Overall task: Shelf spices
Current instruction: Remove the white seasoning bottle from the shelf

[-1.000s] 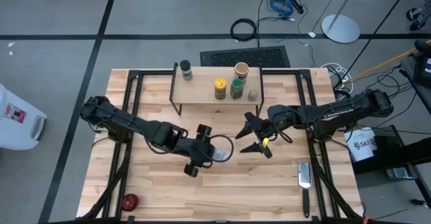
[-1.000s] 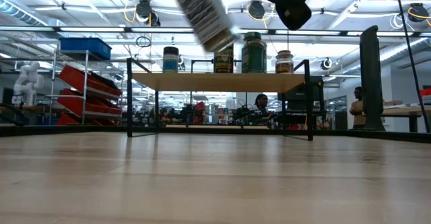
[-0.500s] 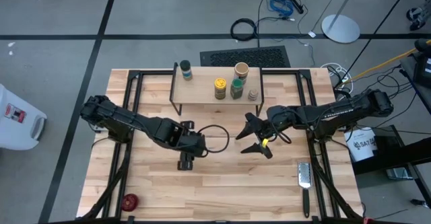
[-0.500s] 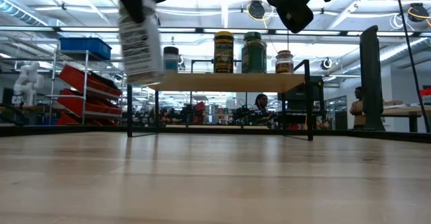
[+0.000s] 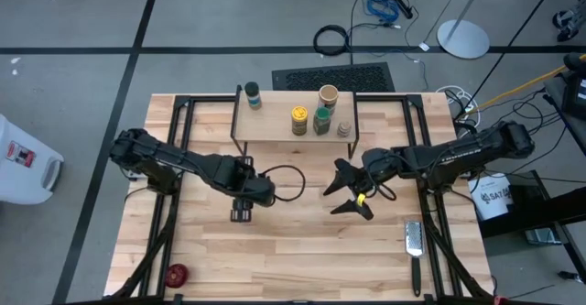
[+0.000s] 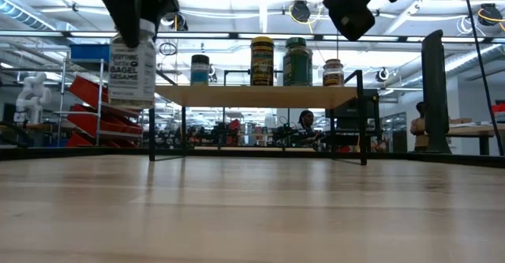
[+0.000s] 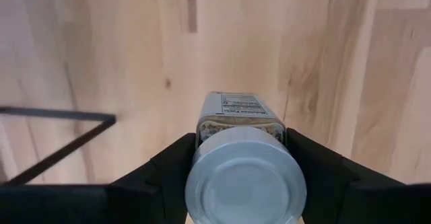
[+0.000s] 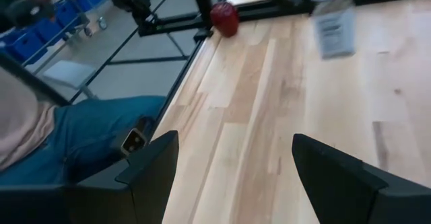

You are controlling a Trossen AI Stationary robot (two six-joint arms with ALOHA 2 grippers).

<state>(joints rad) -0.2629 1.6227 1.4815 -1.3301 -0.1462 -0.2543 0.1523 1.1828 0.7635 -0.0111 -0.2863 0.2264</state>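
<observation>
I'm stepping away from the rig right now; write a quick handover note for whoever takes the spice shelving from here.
Left gripper: shut on the white-capped jar, held upright in the air, in front of the shelf's left end.
Right gripper: open, empty, hovering in front of the shelf's right end.
Done: five jars stand on the shelf: dark-lidded jar, yellow jar, green-lidded jar, tan jar, small jar.
Left: set the white-capped jar on the shelf.

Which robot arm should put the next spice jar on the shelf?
The left. Its end effector already grips the white-capped jar, upright in the air near the shelf. The right end effector is open, holding nothing.
</observation>
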